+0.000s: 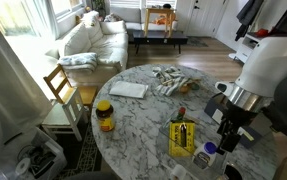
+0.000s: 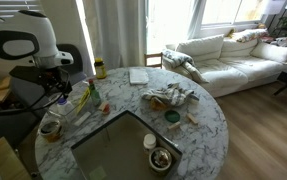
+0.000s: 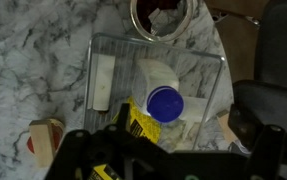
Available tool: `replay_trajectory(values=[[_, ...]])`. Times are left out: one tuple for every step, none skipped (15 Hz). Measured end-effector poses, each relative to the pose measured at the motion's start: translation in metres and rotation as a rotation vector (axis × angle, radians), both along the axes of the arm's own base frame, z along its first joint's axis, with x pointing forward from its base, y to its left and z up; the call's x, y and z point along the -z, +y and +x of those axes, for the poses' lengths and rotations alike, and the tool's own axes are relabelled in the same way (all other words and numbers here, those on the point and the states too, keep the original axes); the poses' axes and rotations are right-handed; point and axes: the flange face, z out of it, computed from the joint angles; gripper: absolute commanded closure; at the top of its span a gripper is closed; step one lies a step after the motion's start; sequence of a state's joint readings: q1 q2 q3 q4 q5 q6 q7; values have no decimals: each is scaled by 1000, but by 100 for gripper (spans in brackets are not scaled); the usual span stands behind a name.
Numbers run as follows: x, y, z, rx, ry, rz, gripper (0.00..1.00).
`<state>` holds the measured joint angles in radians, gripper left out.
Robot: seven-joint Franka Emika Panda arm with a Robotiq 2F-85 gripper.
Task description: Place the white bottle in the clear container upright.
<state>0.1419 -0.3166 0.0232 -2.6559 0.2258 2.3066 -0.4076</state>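
**White bottle in clear container, robot-side table edge**

The bottle is sitting inside the container's outline, just beside a yellow packet. Its blue cap is facing the wrist camera; upright or tilted, cannot tell. Both are resting near the marble tabletop's edge by the robot. The gripper is hovering above, jaws spread, gripping nothing.

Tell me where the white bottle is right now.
In an exterior view the white bottle lies just right of the yellow packet, close beside and below the gripper; the wrist view shows its blue cap nearest the camera.
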Motion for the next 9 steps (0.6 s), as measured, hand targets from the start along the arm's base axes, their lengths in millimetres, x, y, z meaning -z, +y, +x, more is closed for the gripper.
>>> replay_trajectory(values=[[-9,-2,-2,-10,12,8,0],[-18,-4,-4,-14,25,15,0],[-26,-6,-5,-19,34,20,0],[-34,-7,-7,-23,44,25,0],[-42,-9,-8,-28,50,29,0],[-49,-9,-8,-32,52,32,0],[-56,-10,-9,-37,53,33,0],[-62,-11,-10,-42,54,32,0],[-69,-13,-11,-47,52,31,0]])
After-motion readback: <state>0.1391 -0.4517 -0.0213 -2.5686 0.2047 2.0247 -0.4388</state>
